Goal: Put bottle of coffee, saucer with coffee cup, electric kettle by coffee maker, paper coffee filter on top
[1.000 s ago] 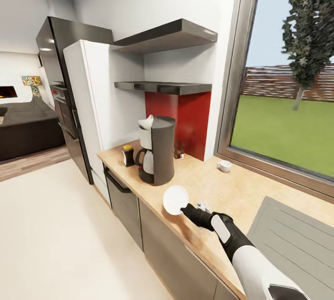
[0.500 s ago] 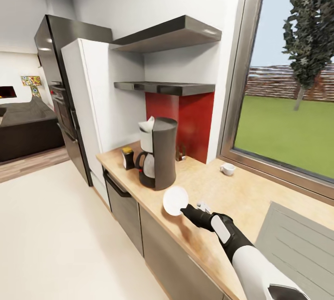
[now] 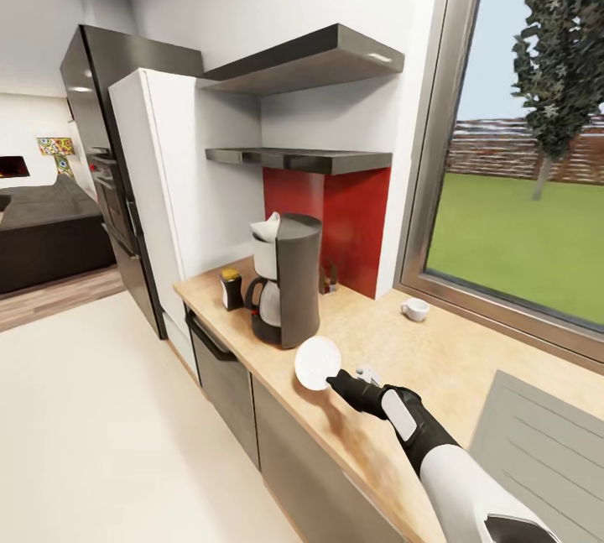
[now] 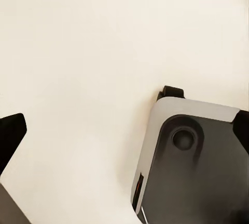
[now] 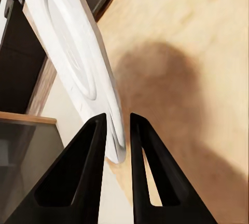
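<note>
The black coffee maker (image 3: 287,281) stands on the light-wood kitchen countertop (image 3: 394,358), with a white paper coffee filter (image 3: 267,226) on its top. To its left stands the bottle of coffee (image 3: 231,288) with its yellow cap. My right gripper (image 3: 337,378) is shut on the rim of the white saucer (image 3: 317,362), held tilted over the counter's front edge just in front of the coffee maker. In the right wrist view the fingers (image 5: 88,172) pinch the saucer (image 5: 67,52). The white coffee cup (image 3: 413,309) sits by the window. My left gripper (image 4: 126,130) hangs open over the floor.
Two black wall shelves (image 3: 302,159) hang above a red backsplash (image 3: 356,224). A white tall cabinet (image 3: 159,190) and a black oven tower (image 3: 101,148) stand left of the counter. A grey ribbed drainer (image 3: 537,442) lies at the near right. The robot's base (image 4: 197,167) is below my left gripper.
The whole view has drifted slightly as the camera moved. The right gripper still holds the saucer at the same spot in the picture, a touch nearer the coffee maker.
</note>
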`<state>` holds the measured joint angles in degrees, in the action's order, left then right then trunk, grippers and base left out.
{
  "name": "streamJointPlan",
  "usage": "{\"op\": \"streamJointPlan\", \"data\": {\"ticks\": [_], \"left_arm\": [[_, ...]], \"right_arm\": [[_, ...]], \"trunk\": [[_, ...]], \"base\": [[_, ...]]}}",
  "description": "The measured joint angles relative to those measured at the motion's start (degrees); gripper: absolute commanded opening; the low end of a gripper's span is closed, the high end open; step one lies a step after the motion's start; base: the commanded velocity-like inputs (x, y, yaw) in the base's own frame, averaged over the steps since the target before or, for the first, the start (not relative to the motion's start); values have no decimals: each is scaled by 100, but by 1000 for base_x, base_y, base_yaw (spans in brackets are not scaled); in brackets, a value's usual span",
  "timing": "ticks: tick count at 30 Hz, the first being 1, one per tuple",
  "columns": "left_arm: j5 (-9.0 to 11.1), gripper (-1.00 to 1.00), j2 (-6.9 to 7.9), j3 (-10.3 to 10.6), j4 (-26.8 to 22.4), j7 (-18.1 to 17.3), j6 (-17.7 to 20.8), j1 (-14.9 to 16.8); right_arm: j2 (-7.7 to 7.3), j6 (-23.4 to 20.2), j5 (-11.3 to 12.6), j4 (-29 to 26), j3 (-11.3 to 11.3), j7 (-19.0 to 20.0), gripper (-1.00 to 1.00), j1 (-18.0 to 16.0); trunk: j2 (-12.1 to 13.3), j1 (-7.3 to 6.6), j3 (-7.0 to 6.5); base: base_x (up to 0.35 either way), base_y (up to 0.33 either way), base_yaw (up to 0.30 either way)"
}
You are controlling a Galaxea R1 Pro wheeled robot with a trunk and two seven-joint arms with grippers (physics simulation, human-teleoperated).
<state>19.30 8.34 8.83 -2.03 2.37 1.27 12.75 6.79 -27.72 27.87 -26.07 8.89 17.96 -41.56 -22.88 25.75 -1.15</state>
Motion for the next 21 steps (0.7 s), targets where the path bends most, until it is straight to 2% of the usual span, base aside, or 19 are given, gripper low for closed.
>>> {"op": "streamJointPlan", "data": {"ticks": [21], "left_arm": [[8,100,0,0,0,0,0,-1]], "right_arm": [[0,-1,3,69,6,-7,-100,0]], "trunk": [[0,1,0]], "base": [[35,10,0]]}}
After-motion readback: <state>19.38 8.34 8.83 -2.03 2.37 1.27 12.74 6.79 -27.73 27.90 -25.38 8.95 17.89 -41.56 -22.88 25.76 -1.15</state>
